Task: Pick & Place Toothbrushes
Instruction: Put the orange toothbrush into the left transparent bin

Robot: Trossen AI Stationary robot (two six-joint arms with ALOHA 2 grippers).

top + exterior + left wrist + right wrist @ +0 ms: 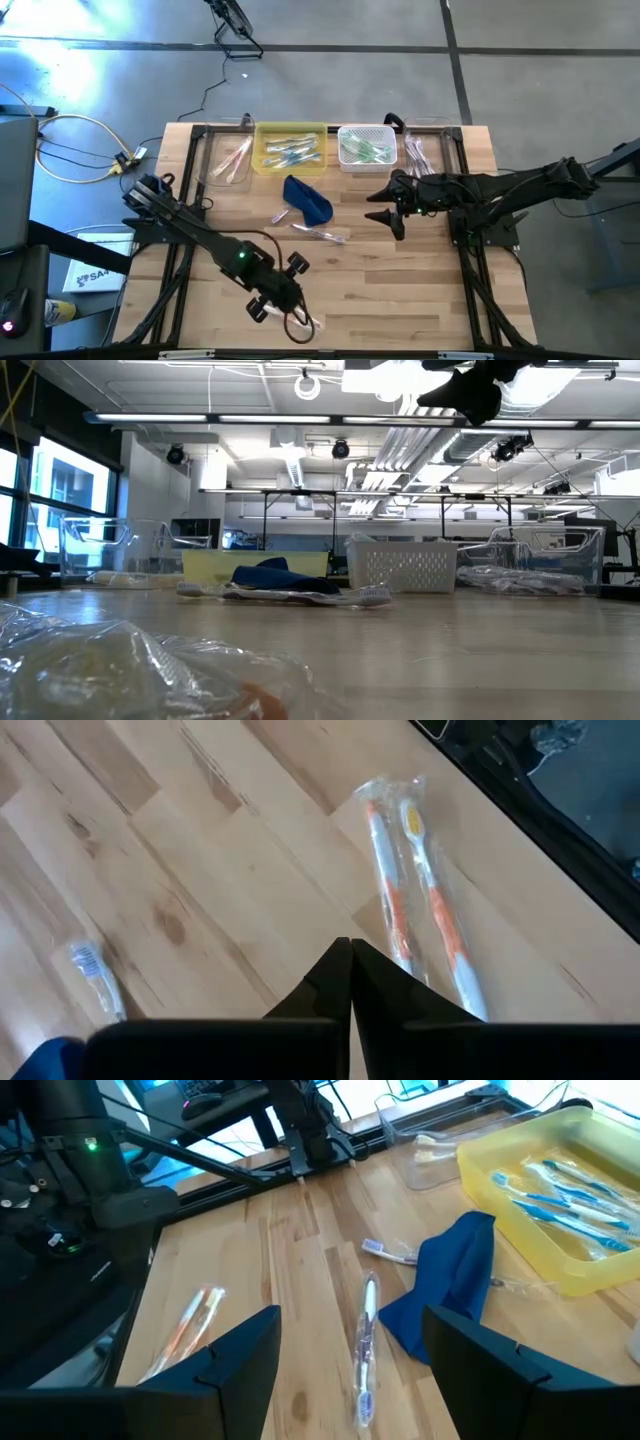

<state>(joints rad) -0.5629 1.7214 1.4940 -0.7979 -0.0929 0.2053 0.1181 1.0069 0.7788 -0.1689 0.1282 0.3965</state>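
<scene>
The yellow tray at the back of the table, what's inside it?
The yellow tray holds wrapped toothbrushes with blue accents, lying flat in a loose pile. The tray's wall hides part of its floor, so I can't give an exact count.

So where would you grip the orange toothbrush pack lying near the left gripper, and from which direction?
Grip the orange toothbrush pack across its mid-handle, coming straight down from above. It lies flat on the table, two brushes side by side in clear wrap, so fingers should straddle the narrow width, not the length. The left gripper is shut beside it and would probably need to open first.
</scene>
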